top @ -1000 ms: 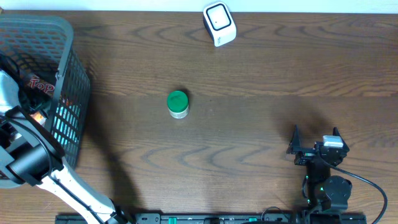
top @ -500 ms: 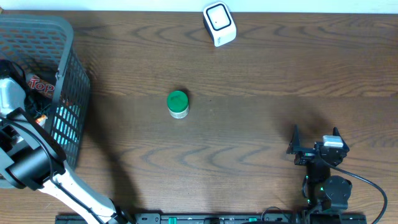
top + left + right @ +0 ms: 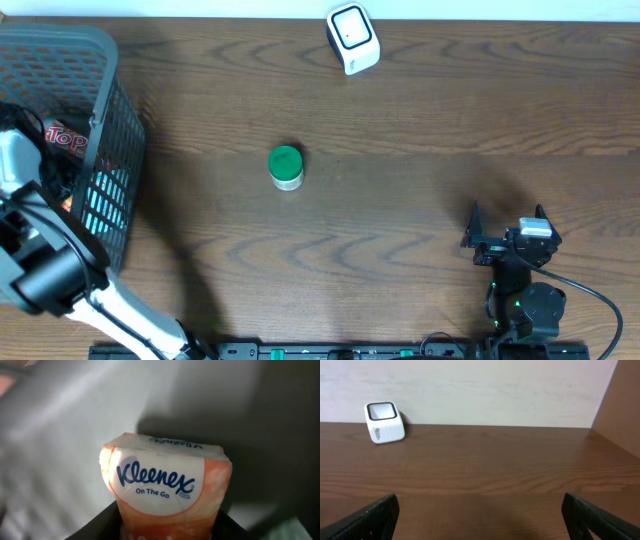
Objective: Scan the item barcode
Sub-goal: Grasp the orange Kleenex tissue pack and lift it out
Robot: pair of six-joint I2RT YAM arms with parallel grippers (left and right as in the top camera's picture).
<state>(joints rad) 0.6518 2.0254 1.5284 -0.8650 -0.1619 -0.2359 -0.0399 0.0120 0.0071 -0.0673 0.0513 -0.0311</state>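
The item is an orange and white Kleenex tissue pack [image 3: 167, 485], filling the left wrist view. My left gripper [image 3: 167, 514] is down inside the grey basket [image 3: 110, 60], and its black fingers [image 3: 102, 519] press on both sides of the pack's lower end. No barcode shows on the pack's visible face. The white scanner [image 3: 353, 38] stands at the table's far edge, also in the right wrist view as the scanner [image 3: 384, 422]. Near the front right, my right gripper [image 3: 508, 225] rests open with nothing between its fingers [image 3: 375, 515].
A green-lidded jar [image 3: 286, 166] stands on the wooden table between the basket and the scanner. A red packet [image 3: 68, 137] lies in the basket. The basket's mesh walls rise around my left arm [image 3: 40, 265].
My left gripper has gone from wide open to shut on the tissue pack inside the basket. The left arm shifted slightly. The right arm has not moved.
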